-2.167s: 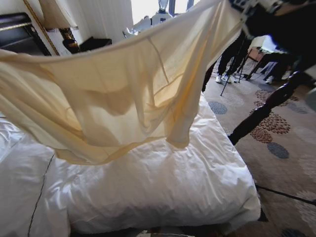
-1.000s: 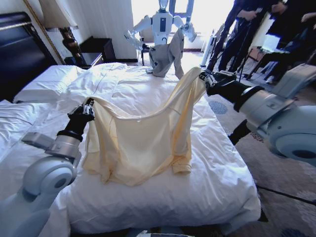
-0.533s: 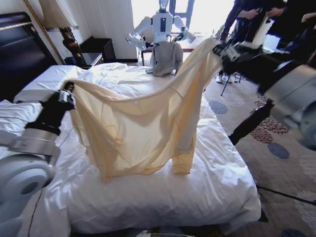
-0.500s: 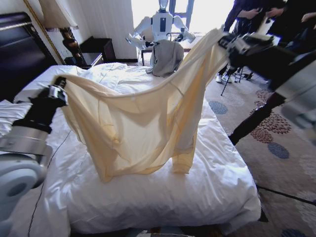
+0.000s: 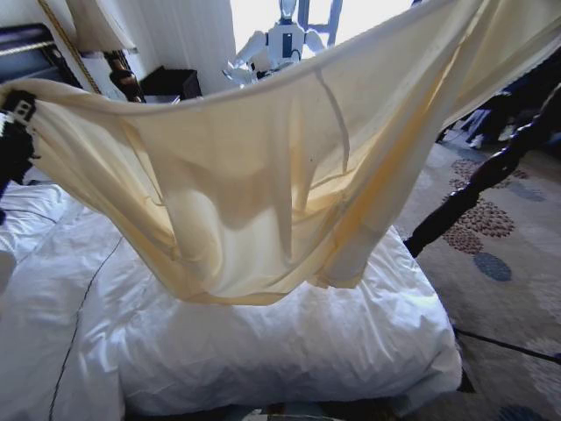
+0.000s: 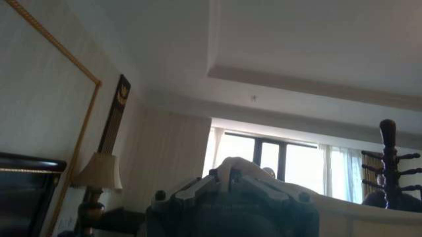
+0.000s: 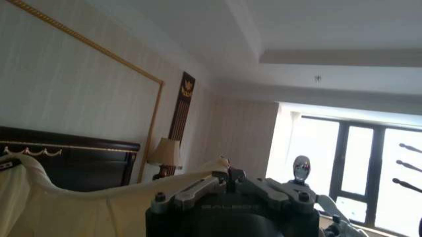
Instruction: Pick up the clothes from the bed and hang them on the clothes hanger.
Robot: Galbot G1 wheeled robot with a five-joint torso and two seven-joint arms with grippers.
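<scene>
You are looking at a hotel-style bedroom whose bright window [image 5: 263, 13] glares at the far end, with a dark nightstand [image 5: 171, 82] just left of it against the pale striped wall [image 6: 46, 123]. Further left of that window stands a table lamp [image 7: 165, 154] with a cream shade, beside a gold-trimmed wall panel [image 7: 156, 123]. Right of the window and nearer you, your floor is beige carpet [image 5: 517, 289] patterned with blue and brown round motifs.

Clothes [image 5: 263, 158] pale cream-yellow; bed [image 5: 263, 351] duvet white; carpet [image 5: 508, 254] beige, dark floral medallions.
</scene>
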